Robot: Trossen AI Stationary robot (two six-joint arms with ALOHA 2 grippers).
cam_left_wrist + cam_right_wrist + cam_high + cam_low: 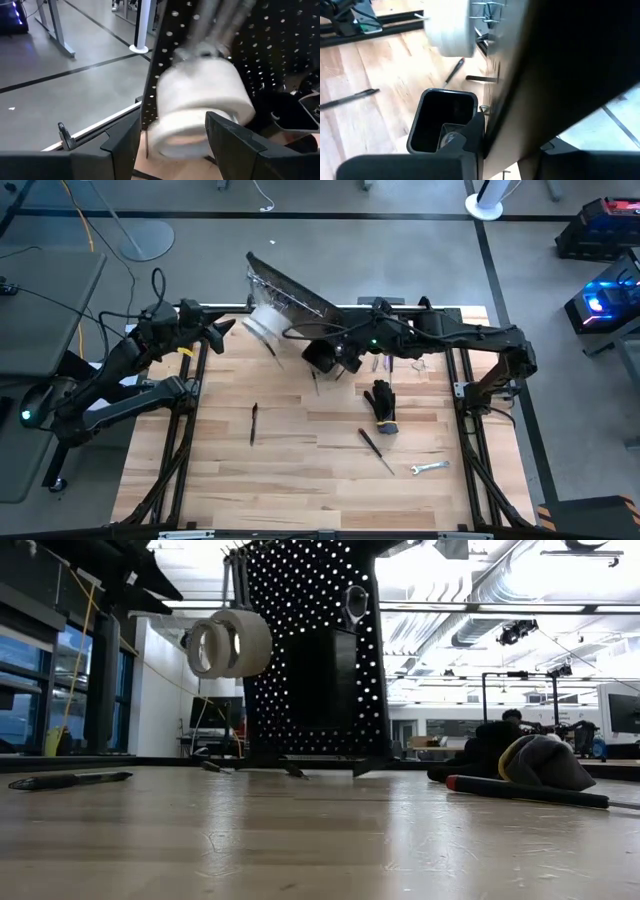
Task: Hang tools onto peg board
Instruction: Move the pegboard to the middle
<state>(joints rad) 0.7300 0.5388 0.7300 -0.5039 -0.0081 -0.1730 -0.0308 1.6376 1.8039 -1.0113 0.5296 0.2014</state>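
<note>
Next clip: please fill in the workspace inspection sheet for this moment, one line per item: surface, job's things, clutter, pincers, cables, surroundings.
Surface: wooden table, bare between the scattered tools.
Job's things: peg board upright at the far edge; white tape rolls hang on it; black bin mounted on it.
Clutter: pens, screwdrivers, black glove, silver wrench loose on the table.
Pincers: left pincer open, just short of the tape rolls. Right pincer by the bin at the board; fingers nearly closed.
Cables: yellow cable on the floor to the left.
Surroundings: grey floor; blue-lit equipment on the right.
</note>
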